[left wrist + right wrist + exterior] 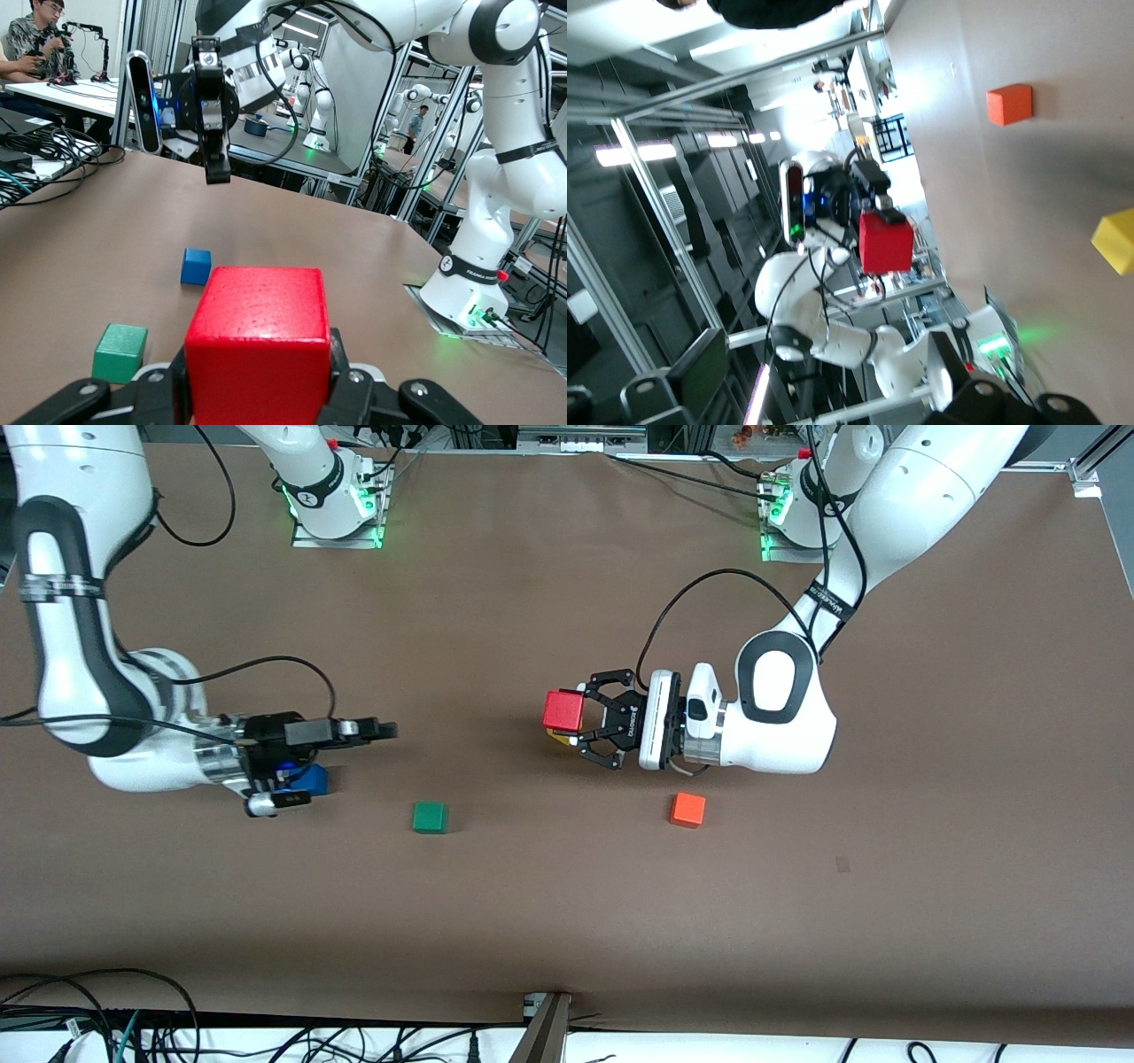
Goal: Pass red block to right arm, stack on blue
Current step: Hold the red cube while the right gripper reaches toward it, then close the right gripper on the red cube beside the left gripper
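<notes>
My left gripper (pixel 571 717) is shut on the red block (pixel 563 709) and holds it in the air over the middle of the table, above a yellow cube (pixel 557 736). In the left wrist view the red block (pixel 259 345) fills the space between the fingers (pixel 350 394). The blue cube (pixel 313 779) sits on the table toward the right arm's end, partly under the right wrist. It also shows in the left wrist view (pixel 196 266). My right gripper (pixel 388 731) is held level above the table and points at the red block, well apart from it.
A green cube (pixel 431 817) lies between the blue cube and an orange cube (pixel 687 810), both nearer the front camera than the grippers. The brown table (pixel 567 921) runs to an edge with cables along it.
</notes>
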Available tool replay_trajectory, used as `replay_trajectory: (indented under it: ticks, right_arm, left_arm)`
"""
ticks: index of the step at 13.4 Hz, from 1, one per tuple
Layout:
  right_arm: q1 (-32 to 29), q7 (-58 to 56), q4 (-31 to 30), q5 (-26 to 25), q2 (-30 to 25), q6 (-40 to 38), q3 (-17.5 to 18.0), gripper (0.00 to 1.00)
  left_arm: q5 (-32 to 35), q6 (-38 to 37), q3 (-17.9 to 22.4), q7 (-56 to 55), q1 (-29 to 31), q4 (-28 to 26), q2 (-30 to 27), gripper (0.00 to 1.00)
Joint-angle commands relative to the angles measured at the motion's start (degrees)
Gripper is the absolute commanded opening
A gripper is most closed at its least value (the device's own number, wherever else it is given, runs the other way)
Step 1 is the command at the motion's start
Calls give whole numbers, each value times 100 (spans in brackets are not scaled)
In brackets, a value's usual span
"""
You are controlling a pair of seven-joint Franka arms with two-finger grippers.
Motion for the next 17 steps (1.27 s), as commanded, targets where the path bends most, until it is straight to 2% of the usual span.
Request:
replay_trajectory:
  ticks: [1,4,7,9,17]
  right_arm:
    - [372,7,-353,565,-167,634,-5,100]
    - [751,-45,-529,1180,-220,1285,83,100]
    - [796,-352,-687,1612,-255,2147,583,100]
    - [796,-712,-898,1753,-273,2184,628,100]
    - [787,-1056,-1909,1999,-985,2184,698,100]
  left_arm:
    - [-146,257,-8,178,-153,193,71,0]
    - [-207,556,-17,170,-311,228,63,0]
    - [-523,916,-17,170,-549,298,54,0]
    - [-586,987,-17,178,-593,298,54,0]
    - [-594,1040,-8,178,-594,369,54,0]
